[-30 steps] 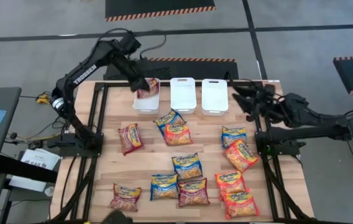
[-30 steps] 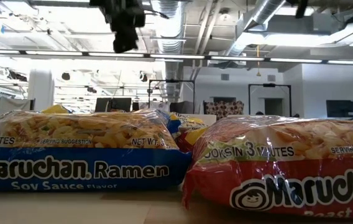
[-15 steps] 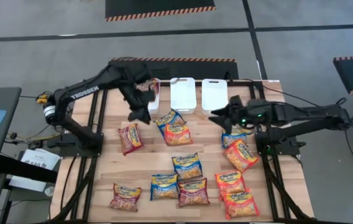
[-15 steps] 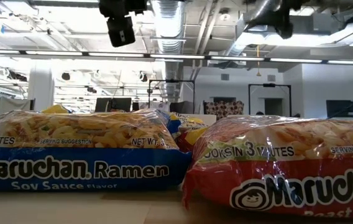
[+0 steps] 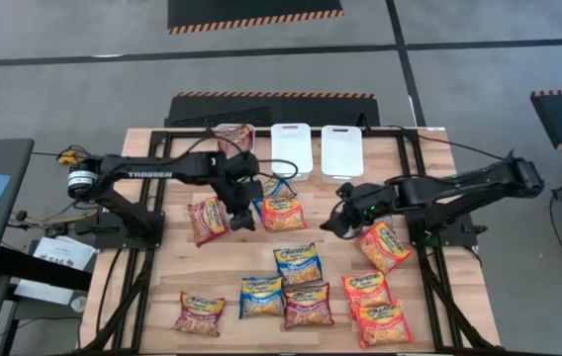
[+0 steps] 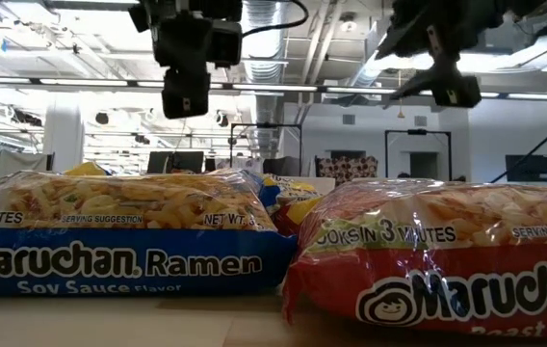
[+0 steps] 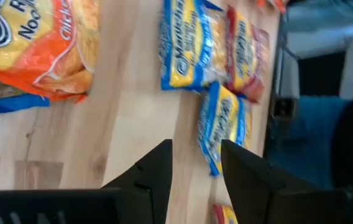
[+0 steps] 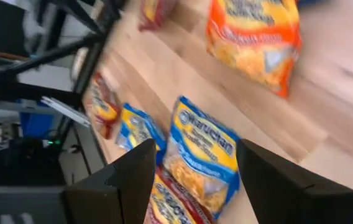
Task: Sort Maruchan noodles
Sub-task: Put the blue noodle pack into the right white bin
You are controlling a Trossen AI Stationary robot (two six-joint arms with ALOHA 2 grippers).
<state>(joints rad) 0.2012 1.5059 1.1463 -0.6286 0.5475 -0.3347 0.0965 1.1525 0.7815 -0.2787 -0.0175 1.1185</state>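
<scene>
About a dozen Maruchan packets lie flat on the wooden table. My left gripper (image 5: 242, 215) is open and empty. It hovers low between a maroon packet (image 5: 207, 219) and an orange packet (image 5: 283, 213). My right gripper (image 5: 334, 223) is open and empty over bare wood, left of a blue packet (image 5: 372, 212) and an orange packet (image 5: 382, 246). Another maroon packet (image 5: 234, 136) lies at the far edge, where the left white bin stands under my left arm. In the low view both grippers (image 6: 185, 82) (image 6: 447, 77) hang well above the nearest packets.
Three white bins (image 5: 291, 149) (image 5: 341, 150) stand at the far edge. More packets lie toward the near edge: blue ones (image 5: 300, 262) (image 5: 261, 295), maroon ones (image 5: 307, 305) (image 5: 199, 312) and orange ones (image 5: 366, 288) (image 5: 383, 322). Black frame rails (image 5: 152, 227) run along both table sides.
My left gripper has left the left bin, gone toward the near edge and come down between the maroon and orange packets; a maroon packet stays at the bin. My right gripper has gone from the far right corner toward the table's middle and down.
</scene>
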